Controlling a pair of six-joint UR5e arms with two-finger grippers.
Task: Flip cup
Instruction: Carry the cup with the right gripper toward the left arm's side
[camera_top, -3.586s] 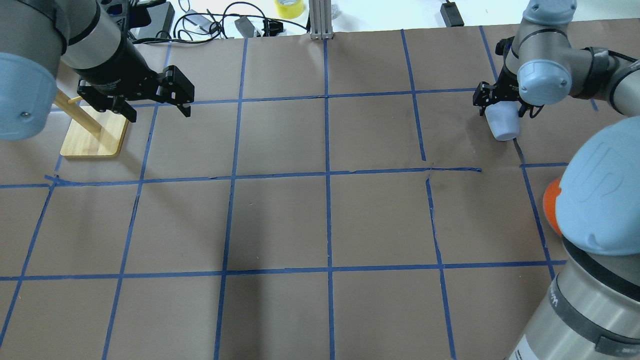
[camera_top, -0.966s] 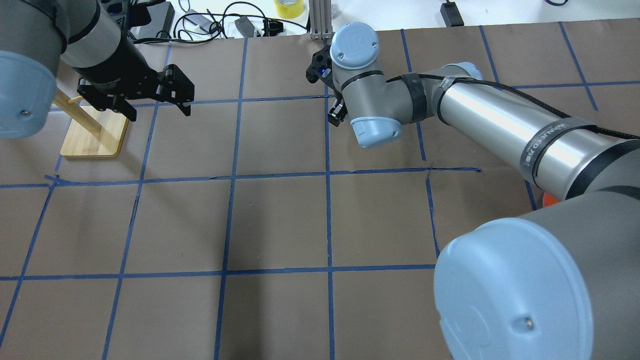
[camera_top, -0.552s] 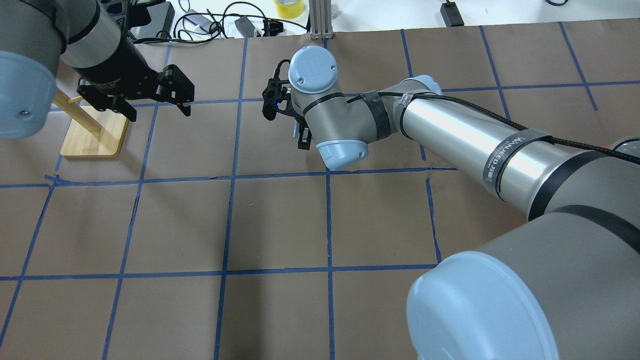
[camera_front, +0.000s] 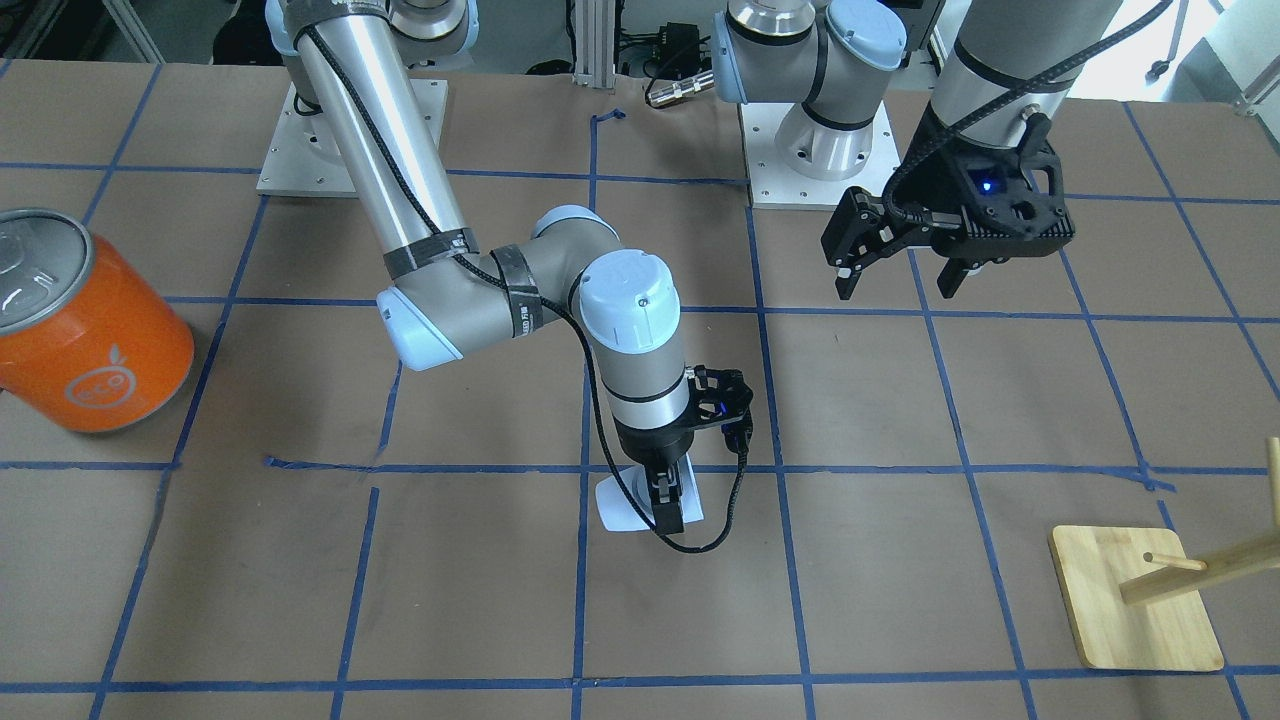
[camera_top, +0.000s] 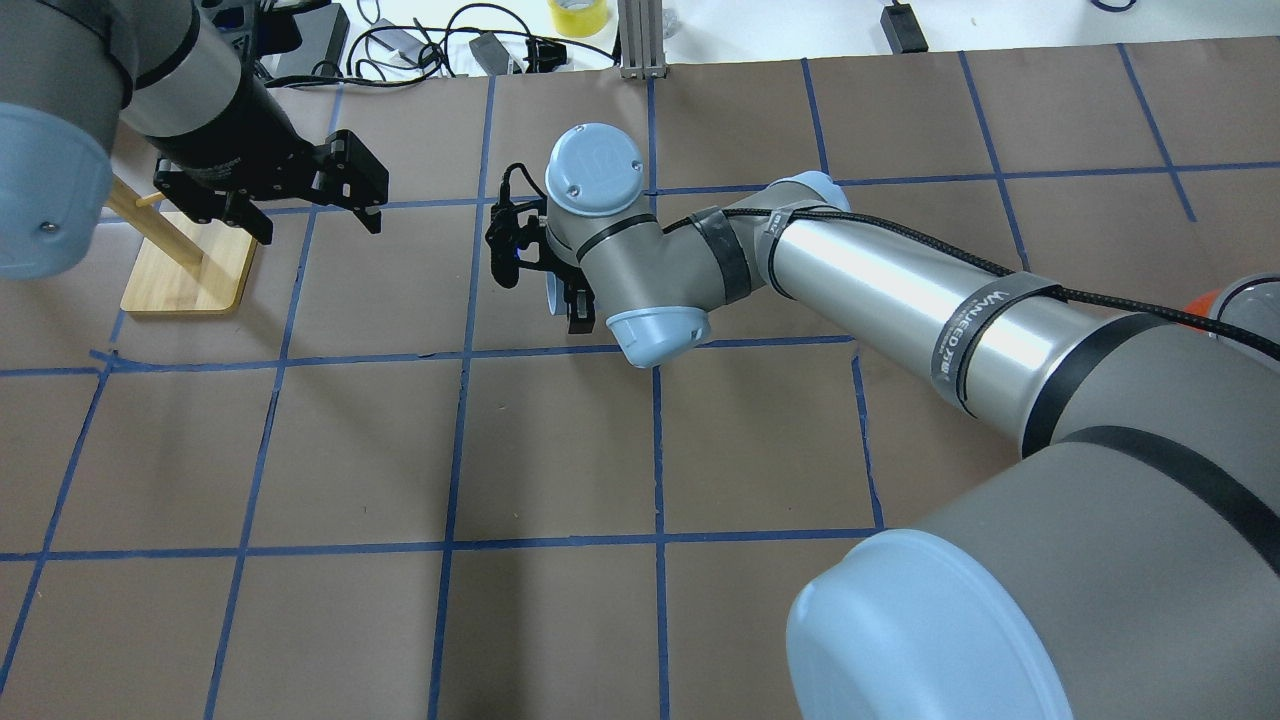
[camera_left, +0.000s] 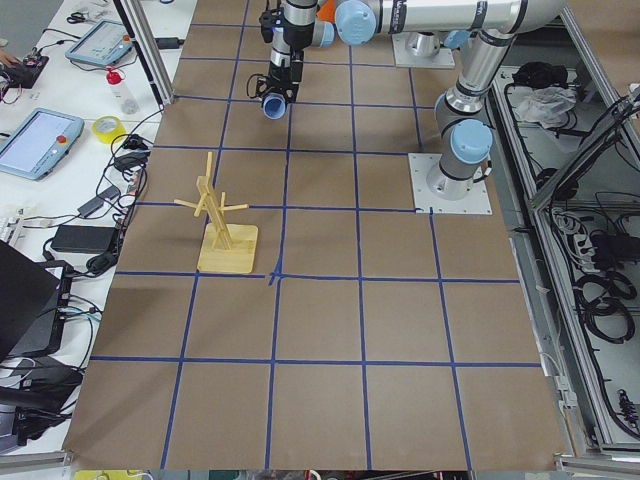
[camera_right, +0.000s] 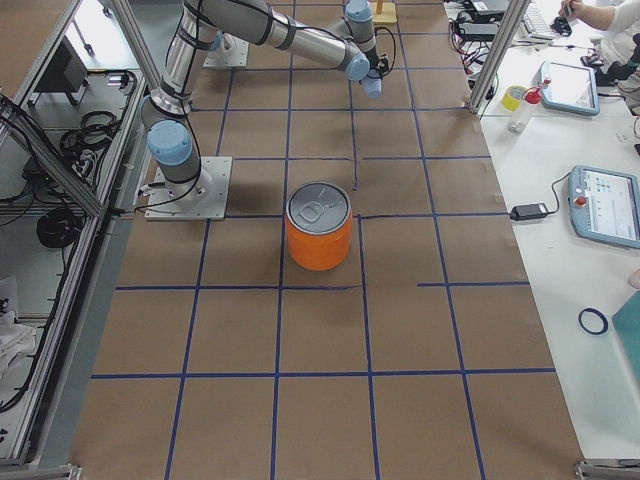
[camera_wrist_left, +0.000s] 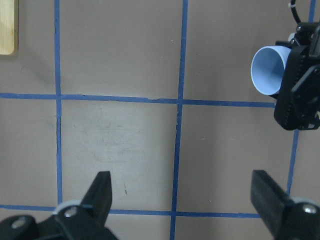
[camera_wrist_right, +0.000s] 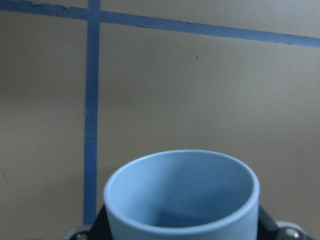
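Note:
My right gripper (camera_front: 660, 503) is shut on the pale blue cup (camera_front: 620, 506) and holds it tilted just above the brown table. The cup's open mouth shows in the left wrist view (camera_wrist_left: 270, 70) and in the right wrist view (camera_wrist_right: 182, 200). In the overhead view my right gripper (camera_top: 560, 293) hides nearly all of the cup (camera_top: 551, 290). My left gripper (camera_front: 900, 272) is open and empty, hovering apart from the cup; it also shows in the overhead view (camera_top: 318, 215) and in its own wrist view (camera_wrist_left: 185, 200).
A large orange can (camera_front: 90, 330) with a silver top stands on my right side, also in the exterior right view (camera_right: 320, 240). A wooden peg rack (camera_front: 1135, 600) stands on my left side, beyond the left gripper. Cables and tape lie beyond the far edge.
My right arm has carried the cup from the far right of the table leftward to left of centre. The left arm has not moved.

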